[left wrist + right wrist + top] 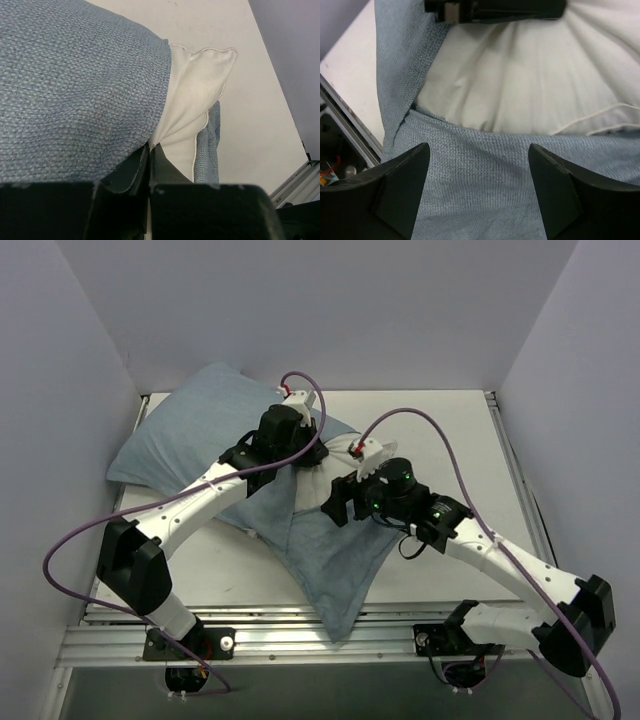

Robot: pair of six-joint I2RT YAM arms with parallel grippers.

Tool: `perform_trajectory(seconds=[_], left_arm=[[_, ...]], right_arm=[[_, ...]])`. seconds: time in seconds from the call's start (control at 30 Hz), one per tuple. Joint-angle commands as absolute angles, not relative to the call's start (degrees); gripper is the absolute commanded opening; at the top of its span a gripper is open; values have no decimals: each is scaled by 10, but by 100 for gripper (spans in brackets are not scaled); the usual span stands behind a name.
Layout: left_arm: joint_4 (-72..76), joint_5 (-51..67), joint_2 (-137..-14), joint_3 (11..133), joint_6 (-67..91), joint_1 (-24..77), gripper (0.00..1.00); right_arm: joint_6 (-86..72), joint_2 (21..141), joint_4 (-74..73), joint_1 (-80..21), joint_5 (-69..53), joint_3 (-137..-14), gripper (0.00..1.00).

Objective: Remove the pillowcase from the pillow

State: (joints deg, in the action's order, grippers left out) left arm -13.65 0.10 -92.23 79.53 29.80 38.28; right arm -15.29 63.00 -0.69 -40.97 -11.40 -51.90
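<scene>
The blue-grey pillowcase (190,440) covers most of the pillow at the back left. A loose flap (340,570) of it trails toward the front edge. The white pillow (322,485) bulges out of the case's open end, and its seamed corner (210,65) shows in the left wrist view. My left gripper (308,455) (150,150) is shut, pinching white pillow cloth right at the pillowcase (75,90) edge. My right gripper (342,502) (479,147) stands open just above the pillowcase (485,190), with nothing between its fingers. The pillow (530,85) and the left gripper (495,7) lie beyond it.
The white table (440,430) is enclosed by pale walls on three sides. A metal rail (300,635) runs along the front edge, seen also in the right wrist view (350,130). Purple cables (450,455) loop over both arms.
</scene>
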Motion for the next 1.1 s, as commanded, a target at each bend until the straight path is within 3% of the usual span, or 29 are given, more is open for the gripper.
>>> perform_trajectory(seconds=[0.0,0.33,0.63,0.73,0.77,0.83,0.87,0.93,1.0,1.07], left_arm=[[-143,18,-891,801,272,374,2],[-174,5,-892,815,253,373,2],[-196,-17,-931,874,236,358,2],[-203,-28,-945,900,234,353,2],[-205,-32,-951,908,233,352,2],[-208,-49,-957,931,235,345,2],[-210,-59,-961,939,237,343,2],[-210,-86,-967,961,250,334,2],[-198,-106,-973,974,257,328,2],[-182,-145,-980,994,266,321,2]], right_arm=[[-78,677,43,-438,-132,-551,75],[-7,767,8,-456,-170,-605,73],[-8,772,-36,-524,-249,-542,67],[-17,778,-47,-540,-259,-524,55],[-19,779,-50,-545,-264,-519,43],[-25,777,-54,-559,-268,-511,32],[-32,775,-56,-562,-269,-504,18],[-38,767,-62,-578,-276,-497,7],[-45,756,-69,-590,-279,-493,0],[-48,747,-83,-602,-280,-491,0]])
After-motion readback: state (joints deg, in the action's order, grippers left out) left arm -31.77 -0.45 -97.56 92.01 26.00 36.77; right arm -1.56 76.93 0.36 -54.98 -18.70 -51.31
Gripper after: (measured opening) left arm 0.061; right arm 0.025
